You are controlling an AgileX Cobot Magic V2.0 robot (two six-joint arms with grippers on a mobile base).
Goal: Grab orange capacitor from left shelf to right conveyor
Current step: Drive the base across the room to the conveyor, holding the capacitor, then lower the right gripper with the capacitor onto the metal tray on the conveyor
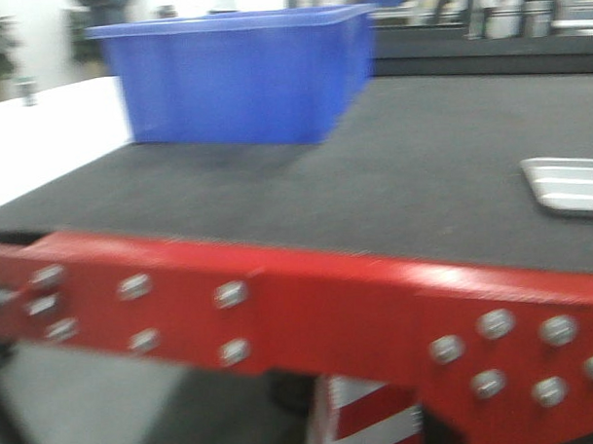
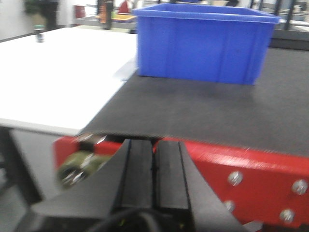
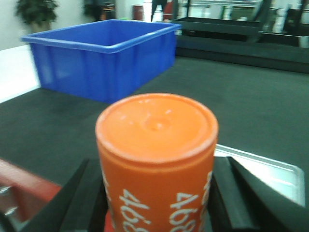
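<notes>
The orange capacitor [image 3: 157,159], a cylinder with white digits on its side, fills the right wrist view. My right gripper [image 3: 157,203] is shut on it, one black finger on each side, and holds it above the near edge of the dark conveyor belt [image 3: 231,101]. My left gripper [image 2: 154,169] is shut and empty, its two black fingers pressed together, just in front of the red conveyor frame [image 2: 251,164]. Neither gripper shows in the front view. The left shelf is out of view.
A large blue bin [image 1: 238,73] stands on the belt [image 1: 373,171] at the back left. A silver metal tray [image 1: 573,185] lies on the belt at the right, also in the right wrist view [image 3: 263,169]. A white table [image 2: 58,72] adjoins the belt's left side.
</notes>
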